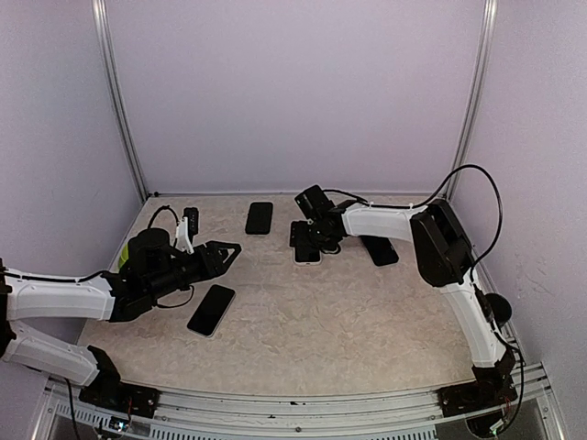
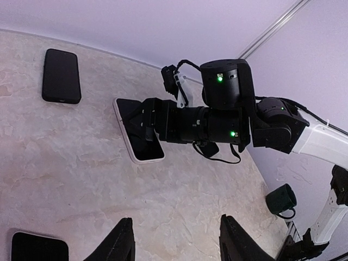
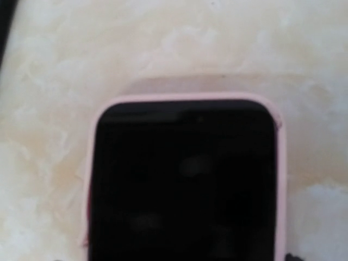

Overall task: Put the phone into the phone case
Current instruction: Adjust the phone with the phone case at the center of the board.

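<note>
Cream table (image 1: 348,312), marbled with beige veins. Glossy black phone (image 3: 185,185), rimmed by pale pink phone case (image 3: 280,179). Far slab (image 1: 260,217) by far edge and right slab (image 1: 379,250) toward right edge: plain black. Near phone (image 1: 211,310) toward near left corner: black face, pale rim. Left arm (image 1: 55,298) and right arm (image 1: 381,220): white links, black joints. Dark green mug (image 2: 281,199). Pale lilac walls (image 1: 293,92).

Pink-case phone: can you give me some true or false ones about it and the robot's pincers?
1. The phone in the pink case lies flat on the table. True.
2. The left pincer holds a phone. False: it is open and empty.
3. The right pincer is right at the phone in the pink case. True.
4. It is the only phone on the table. False: a black phone lies farther back, among others.
</note>
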You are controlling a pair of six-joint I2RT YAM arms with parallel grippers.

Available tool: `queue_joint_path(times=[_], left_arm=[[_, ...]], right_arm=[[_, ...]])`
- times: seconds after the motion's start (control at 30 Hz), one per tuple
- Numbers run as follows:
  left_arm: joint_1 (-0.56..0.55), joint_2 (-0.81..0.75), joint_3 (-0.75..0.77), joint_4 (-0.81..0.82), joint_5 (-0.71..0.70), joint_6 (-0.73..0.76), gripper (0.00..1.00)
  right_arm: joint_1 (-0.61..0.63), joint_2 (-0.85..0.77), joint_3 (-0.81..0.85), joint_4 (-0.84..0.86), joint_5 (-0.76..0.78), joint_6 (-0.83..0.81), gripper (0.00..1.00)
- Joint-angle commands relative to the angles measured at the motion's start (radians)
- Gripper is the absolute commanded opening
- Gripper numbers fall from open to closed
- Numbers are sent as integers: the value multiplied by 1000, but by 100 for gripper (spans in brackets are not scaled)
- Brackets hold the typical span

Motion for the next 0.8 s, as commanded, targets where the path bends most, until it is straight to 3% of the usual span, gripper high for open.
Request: queue_joint_path(times=[0.0,0.43,0.77], left_arm=[[6,-10,-10,14,-14,-1,52],[13,-24,-10,-21,-64,-5,52],[15,1,20,-147,-136,-20,53]], right_arm=[[-9,19,27,13,-4,6,86],[-5,-60,-70,28,-4,3,87],[0,-229,-245,114,43,-97,99]])
